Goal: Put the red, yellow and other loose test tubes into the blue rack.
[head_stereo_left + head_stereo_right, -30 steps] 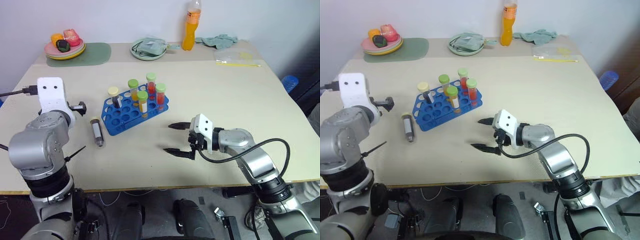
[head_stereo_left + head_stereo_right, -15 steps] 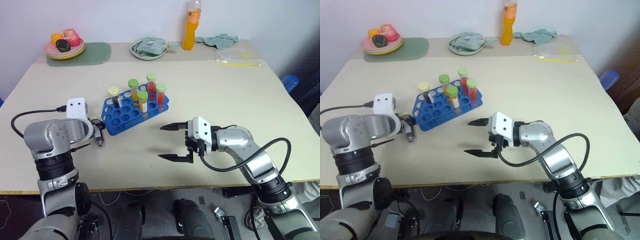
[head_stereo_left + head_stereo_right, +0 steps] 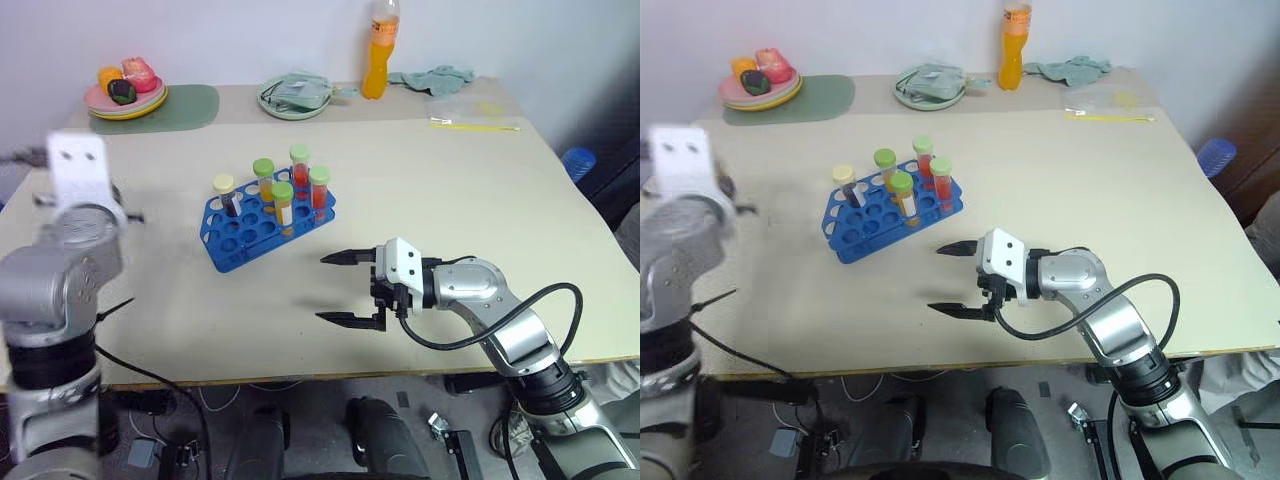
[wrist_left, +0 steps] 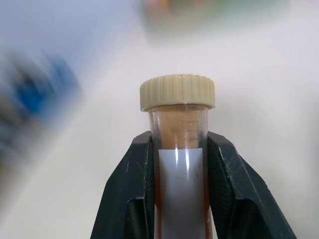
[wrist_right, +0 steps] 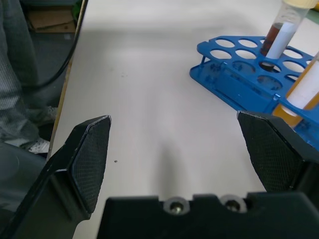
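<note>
The blue rack (image 3: 236,246) stands left of the table's middle with several capped tubes upright in it, red and yellow ones among them. My left gripper (image 4: 179,145) is shut on a loose test tube (image 4: 178,92) with a cream cap, a white label and dark contents. It holds the tube off the table at the far left. My right gripper (image 3: 323,288) hovers open near the front edge, right of the rack, with nothing between its fingers. The rack (image 5: 239,87) lies ahead of it in the right wrist view.
At the back stand an orange drink bottle (image 3: 379,55), a green plate with a cloth (image 3: 298,97), a plate of fruit (image 3: 125,95) on a green mat (image 3: 192,106), a crumpled cloth (image 3: 435,78) and a clear bag (image 3: 476,122).
My left gripper came down on the tube lying left of the rack, shut on it and lifted it away. The right arm has moved only slightly.
</note>
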You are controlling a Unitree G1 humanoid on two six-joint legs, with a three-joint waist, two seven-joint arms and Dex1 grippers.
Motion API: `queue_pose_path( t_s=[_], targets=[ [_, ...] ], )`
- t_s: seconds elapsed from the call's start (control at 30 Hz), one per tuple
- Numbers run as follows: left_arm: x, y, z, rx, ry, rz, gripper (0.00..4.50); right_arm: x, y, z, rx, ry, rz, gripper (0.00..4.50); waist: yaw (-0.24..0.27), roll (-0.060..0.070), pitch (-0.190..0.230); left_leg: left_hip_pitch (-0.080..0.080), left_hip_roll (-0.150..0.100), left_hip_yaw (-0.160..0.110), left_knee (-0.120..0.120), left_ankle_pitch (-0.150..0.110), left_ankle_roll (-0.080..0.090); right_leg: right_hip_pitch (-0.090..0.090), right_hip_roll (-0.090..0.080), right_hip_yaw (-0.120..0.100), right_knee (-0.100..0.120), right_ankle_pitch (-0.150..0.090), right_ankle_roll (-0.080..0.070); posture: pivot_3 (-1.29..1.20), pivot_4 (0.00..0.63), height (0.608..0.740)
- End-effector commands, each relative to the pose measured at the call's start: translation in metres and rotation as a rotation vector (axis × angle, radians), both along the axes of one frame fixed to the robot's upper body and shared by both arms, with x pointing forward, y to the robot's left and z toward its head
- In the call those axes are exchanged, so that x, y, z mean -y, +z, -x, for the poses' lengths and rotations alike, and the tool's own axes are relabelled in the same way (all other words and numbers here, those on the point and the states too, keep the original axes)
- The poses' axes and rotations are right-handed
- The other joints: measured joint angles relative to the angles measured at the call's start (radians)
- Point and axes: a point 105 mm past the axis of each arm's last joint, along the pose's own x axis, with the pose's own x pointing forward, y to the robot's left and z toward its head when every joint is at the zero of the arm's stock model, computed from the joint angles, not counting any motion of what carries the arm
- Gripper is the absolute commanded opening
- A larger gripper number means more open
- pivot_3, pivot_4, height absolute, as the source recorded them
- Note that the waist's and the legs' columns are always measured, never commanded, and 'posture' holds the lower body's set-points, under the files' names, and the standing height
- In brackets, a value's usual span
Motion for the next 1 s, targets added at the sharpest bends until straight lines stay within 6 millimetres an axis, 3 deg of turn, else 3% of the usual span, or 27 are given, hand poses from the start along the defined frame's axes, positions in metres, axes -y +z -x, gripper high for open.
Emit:
queue_pose_path(
  t_s=[0.03, 0.1, 0.17, 0.4, 0.57, 1.0],
  targets=[
    [0.073, 0.016, 0.015, 0.220, -0.376, -0.095, 0.81, -0.005, 0.007, -0.001, 0.012, -0.001, -0.041, 4.50, 0.011, 0.000, 0.000, 0.000, 0.000, 0.000, 0.001, -0.001, 0.001, 0.001, -0.001, 0.000, -0.001, 0.000, 0.000, 0.00, 0.150, 0.740],
    [0.101, 0.001, 0.022, 0.244, -0.520, -0.125, 0.81, -0.007, 0.004, -0.003, 0.004, -0.012, -0.045, 4.50, 0.014, 0.000, 0.000, 0.000, -0.001, 0.001, 0.002, -0.004, 0.007, 0.002, -0.001, 0.000, -0.001, 0.000, 0.000, 0.00, 0.150, 0.740],
    [0.116, -0.017, 0.024, 0.278, -0.557, -0.177, 0.81, -0.009, 0.001, -0.005, -0.002, -0.022, -0.050, 4.50, 0.012, 0.000, 0.000, 0.000, -0.001, 0.001, 0.002, -0.004, 0.007, 0.002, 0.000, 0.000, -0.001, 0.000, 0.000, 0.00, 0.150, 0.740],
    [0.129, -0.047, 0.006, 0.409, -0.502, -0.140, 0.81, -0.010, -0.001, -0.009, 0.000, -0.049, -0.058, 4.50, 0.011, 0.000, 0.000, 0.001, 0.001, 0.001, 0.003, -0.004, 0.008, 0.001, 0.001, 0.000, 0.000, 0.000, 0.000, 0.00, 0.150, 0.740],
    [0.147, -0.061, -0.006, 0.422, -0.562, -0.112, 0.81, -0.008, 0.000, -0.010, 0.003, -0.069, -0.063, 4.50, 0.013, 0.000, 0.000, 0.000, 0.000, 0.001, 0.003, -0.004, 0.008, 0.002, 0.001, 0.000, 0.000, 0.000, 0.000, 0.00, 0.150, 0.740],
    [0.145, -0.082, -0.023, 0.428, -0.522, -0.064, 0.81, -0.005, -0.001, -0.010, 0.005, -0.095, -0.066, 4.50, 0.012, 0.000, 0.000, 0.001, 0.001, 0.001, 0.004, -0.005, 0.009, 0.002, 0.002, 0.000, 0.001, 0.000, 0.000, 0.00, 0.150, 0.740]
  ],
)
